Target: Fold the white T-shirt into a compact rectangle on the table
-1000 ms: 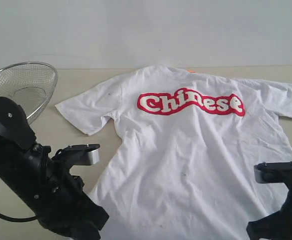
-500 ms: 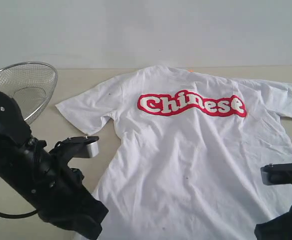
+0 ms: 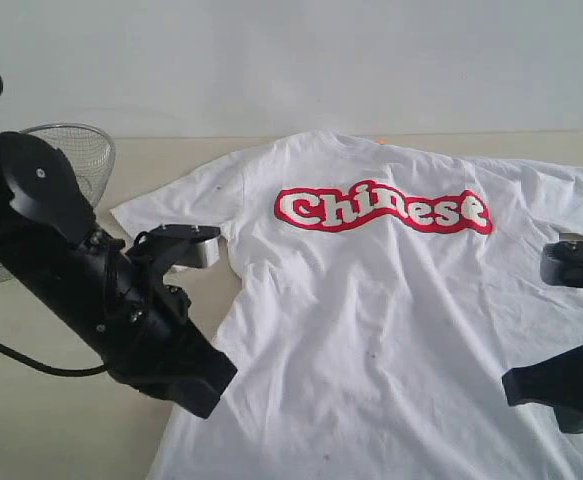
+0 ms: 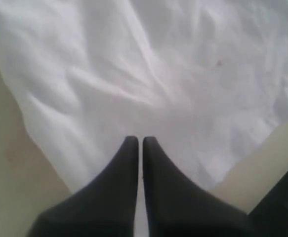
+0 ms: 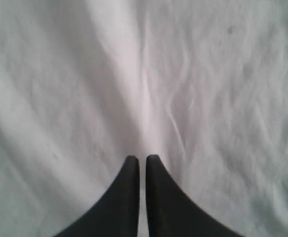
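Note:
The white T-shirt lies spread flat on the table, with its red lettering facing up and an orange neck tag at the collar. My left gripper hovers by the shirt's left side near the hem. Its fingers are shut with nothing between them, above white cloth near the shirt's edge, with bare table beside it. My right gripper is over the shirt's right side, also shut and empty, with wrinkled fabric filling its view.
A wire mesh basket stands at the back left of the table, partly behind my left arm. A black cable trails across the table at the left. A pale wall rises behind the table's far edge.
Both arms have lifted and moved toward the far side of the table. The left arm now covers part of the basket. The shirt has not moved and both grippers stay shut.

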Motion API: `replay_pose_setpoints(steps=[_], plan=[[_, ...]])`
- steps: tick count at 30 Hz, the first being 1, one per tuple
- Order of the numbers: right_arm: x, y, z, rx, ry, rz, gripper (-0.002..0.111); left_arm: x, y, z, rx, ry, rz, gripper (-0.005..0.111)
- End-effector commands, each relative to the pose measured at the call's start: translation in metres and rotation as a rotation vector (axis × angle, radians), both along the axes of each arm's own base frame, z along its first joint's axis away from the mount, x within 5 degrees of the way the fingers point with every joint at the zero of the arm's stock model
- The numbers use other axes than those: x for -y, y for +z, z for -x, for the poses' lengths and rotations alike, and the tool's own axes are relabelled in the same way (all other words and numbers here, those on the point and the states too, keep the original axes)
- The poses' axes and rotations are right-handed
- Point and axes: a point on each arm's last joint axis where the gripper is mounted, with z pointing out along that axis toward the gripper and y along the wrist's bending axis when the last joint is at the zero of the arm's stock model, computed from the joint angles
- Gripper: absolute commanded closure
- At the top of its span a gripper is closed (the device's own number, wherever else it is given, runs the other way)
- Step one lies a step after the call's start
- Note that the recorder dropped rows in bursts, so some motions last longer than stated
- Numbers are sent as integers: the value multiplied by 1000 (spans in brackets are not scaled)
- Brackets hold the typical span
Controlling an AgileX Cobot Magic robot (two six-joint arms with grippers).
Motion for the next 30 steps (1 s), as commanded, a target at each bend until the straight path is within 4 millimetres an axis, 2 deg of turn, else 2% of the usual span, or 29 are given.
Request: replay_pose_setpoints(steps=[1, 9, 19, 30], plan=[[-2, 6, -1, 51, -19, -33, 108, 1, -18, -2, -41, -20, -50, 102], [-4, 7, -3, 75, -12, -55, 108, -1, -40, -2, -87, -43, -103, 102], [-4, 7, -4, 79, -15, -58, 108, -17, -44, -4, -89, 3, -279, 102], [-5, 7, -3, 76, -12, -66, 108, -21, -48, 5, -149, 15, -305, 102]])
